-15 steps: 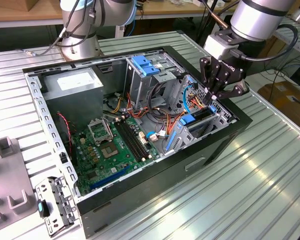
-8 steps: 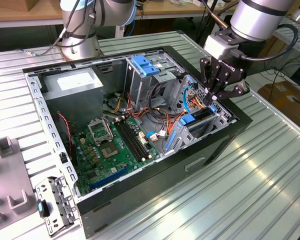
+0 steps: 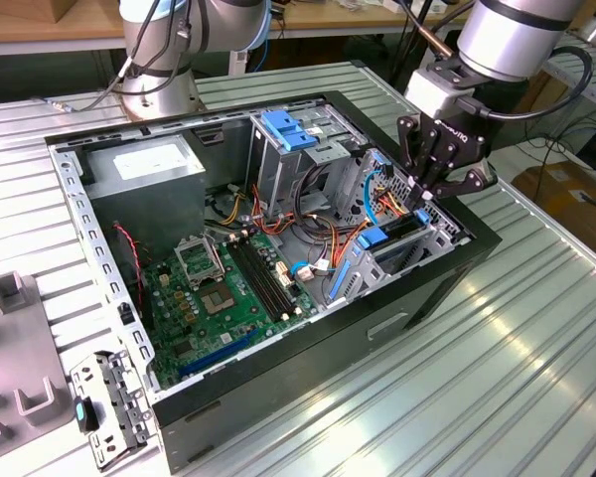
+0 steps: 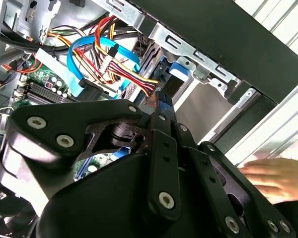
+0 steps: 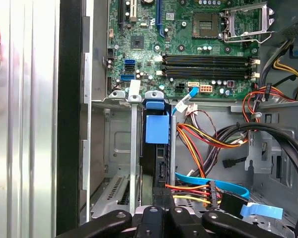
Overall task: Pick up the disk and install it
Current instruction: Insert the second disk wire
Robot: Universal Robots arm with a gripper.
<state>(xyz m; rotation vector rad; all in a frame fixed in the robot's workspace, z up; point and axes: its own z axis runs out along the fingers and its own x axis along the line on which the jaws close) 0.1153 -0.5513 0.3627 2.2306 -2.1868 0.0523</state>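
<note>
The disk (image 3: 377, 238) stands on edge in the drive bay at the corner of the open computer case (image 3: 278, 393) on the exterior view's right. Its blue carrier end (image 5: 156, 128) shows in the first wrist view, with the dark body running back toward my fingers. My gripper (image 3: 424, 196) hangs straight over the bay with its fingers drawn together. The fingertips rest at the disk's blue near end (image 4: 162, 100), seen in the second wrist view just beyond my gripper (image 4: 164, 113). The black finger links of my gripper (image 5: 163, 213) also show in the first wrist view.
Red, yellow and orange wires (image 5: 198, 136) and a flat blue cable (image 5: 223, 186) lie beside the bay. A tall grey cage with a blue latch (image 3: 283, 129) stands behind, the motherboard (image 3: 228, 288) beside it. A person's hand (image 4: 273, 178) rests on the table outside the case. A second arm's base (image 3: 159, 70) is at the back.
</note>
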